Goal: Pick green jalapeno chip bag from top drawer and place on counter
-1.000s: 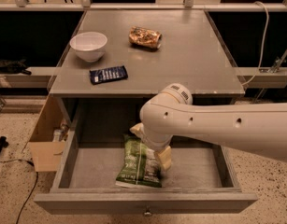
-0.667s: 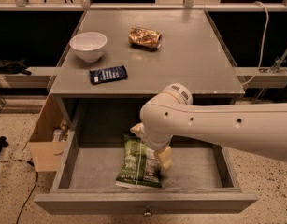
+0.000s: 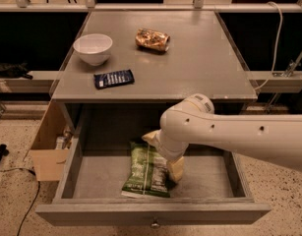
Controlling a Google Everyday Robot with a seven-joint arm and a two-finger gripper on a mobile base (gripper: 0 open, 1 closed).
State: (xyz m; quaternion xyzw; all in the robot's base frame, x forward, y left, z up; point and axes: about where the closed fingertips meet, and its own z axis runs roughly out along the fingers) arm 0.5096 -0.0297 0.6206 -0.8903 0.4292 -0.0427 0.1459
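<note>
The green jalapeno chip bag (image 3: 146,171) lies flat in the open top drawer (image 3: 155,211), near its front middle. My gripper (image 3: 165,156) reaches down into the drawer from the right, with one pale finger (image 3: 176,169) over the bag's right edge and the other finger (image 3: 150,136) behind the bag's top. The white arm covers the gripper's base. The counter (image 3: 199,58) is the grey tabletop above the drawer.
On the counter stand a white bowl (image 3: 93,48), a flat dark blue packet (image 3: 113,78) and a brown-gold can on its side. A cardboard box (image 3: 49,151) sits left of the cabinet. A cable (image 3: 274,43) hangs at the right.
</note>
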